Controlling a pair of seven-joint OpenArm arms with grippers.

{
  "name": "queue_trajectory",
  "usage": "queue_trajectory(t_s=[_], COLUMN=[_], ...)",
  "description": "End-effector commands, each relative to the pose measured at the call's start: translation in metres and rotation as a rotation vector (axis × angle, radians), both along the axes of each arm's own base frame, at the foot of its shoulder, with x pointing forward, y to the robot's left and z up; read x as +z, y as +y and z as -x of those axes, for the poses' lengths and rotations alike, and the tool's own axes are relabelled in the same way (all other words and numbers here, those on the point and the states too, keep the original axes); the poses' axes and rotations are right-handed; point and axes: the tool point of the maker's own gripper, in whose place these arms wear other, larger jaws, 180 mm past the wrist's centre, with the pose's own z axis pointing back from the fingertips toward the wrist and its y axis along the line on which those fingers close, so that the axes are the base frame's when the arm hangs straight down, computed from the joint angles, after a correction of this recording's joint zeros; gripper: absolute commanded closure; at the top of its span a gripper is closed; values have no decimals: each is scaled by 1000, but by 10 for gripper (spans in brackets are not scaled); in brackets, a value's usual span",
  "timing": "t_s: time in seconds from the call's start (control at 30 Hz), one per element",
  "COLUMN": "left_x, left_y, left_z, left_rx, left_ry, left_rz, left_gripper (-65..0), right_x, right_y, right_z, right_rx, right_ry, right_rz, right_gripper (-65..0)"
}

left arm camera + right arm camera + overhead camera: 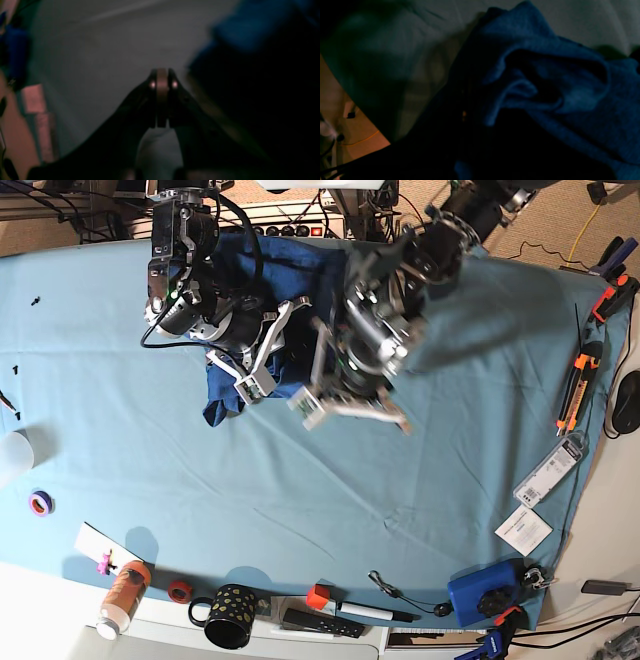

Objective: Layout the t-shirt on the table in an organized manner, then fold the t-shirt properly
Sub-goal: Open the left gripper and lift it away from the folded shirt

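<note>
The dark navy t-shirt (pixel 300 270) lies bunched at the far middle of the teal table (pixel 300 510), under both arms. My right gripper (pixel 248 385) sits over the shirt, shut on a fold of the fabric. In the right wrist view the crumpled shirt (pixel 545 75) fills the middle and right of the frame and the fingers are lost in darkness. My left gripper (pixel 350 405) hovers just right of the shirt, over the table cover. In the left wrist view it (pixel 162 73) is shut with nothing between its fingers, and the blurred shirt (pixel 250 30) is at the upper right.
Along the near edge stand a bottle (pixel 120 595), a spotted mug (pixel 228 617), a marker (pixel 365 612) and a blue box (pixel 483 595). Orange tools (pixel 575 395) and paper tags (pixel 540 475) lie at the right edge. A white cup (pixel 12 455) and a tape roll (pixel 40 502) lie at the left.
</note>
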Motion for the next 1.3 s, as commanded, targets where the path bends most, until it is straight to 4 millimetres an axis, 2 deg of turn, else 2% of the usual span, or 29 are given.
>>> queue_trajectory(t_s=[0.0, 0.07, 0.1, 0.2, 0.23, 0.37, 0.53, 0.7, 0.87, 0.97, 1.03, 1.17, 1.27], left_x=[19, 25, 28, 34, 35, 36, 35, 32, 29, 25, 24, 21, 21], left_y=[3, 17, 22, 34, 35, 34, 39, 46, 61, 73, 82, 96, 98], left_z=[-11, -18, -20, -25, -25, -20, -15, -15, -15, -15, -15, -15, -15], left_rx=[25, 73, 93, 133, 124, 88, 81, 101, 98, 103, 109, 114, 114], left_ry=[-54, -52, -48, -12, 8, 76, 111, 113, 112, 111, 109, 106, 105], left_rz=[36, 82, 114, 229, 267, 410, 492, 491, 454, 414, 388, 342, 335], left_gripper=[0, 0, 0, 0, 0, 0, 0, 0, 0, 0, 0, 0, 0], right_x=[10, 9, 8, 9, 10, 21, 36, 37, 53, 67, 85, 122, 136], right_y=[3, 2, 1, 2, 3, 17, 34, 37, 47, 31, 12, -37, -82], right_z=[-5, -4, -4, -5, -6, -2, 3, 7, 12, -2, -15, -29, -34], right_rx=[5, 5, 5, 3, 3, 55, 113, 144, 226, 182, 125, -17, -162], right_ry=[-33, -27, -28, -32, -35, -55, -71, -74, -107, -171, -247, -394, -446], right_rz=[-22, -11, -6, -8, -15, -106, -214, -224, -297, -275, -254, -202, -146], right_gripper=[0, 0, -48, -250, -281, -285, -285, -285, -284, -275, -200, -11, 0])
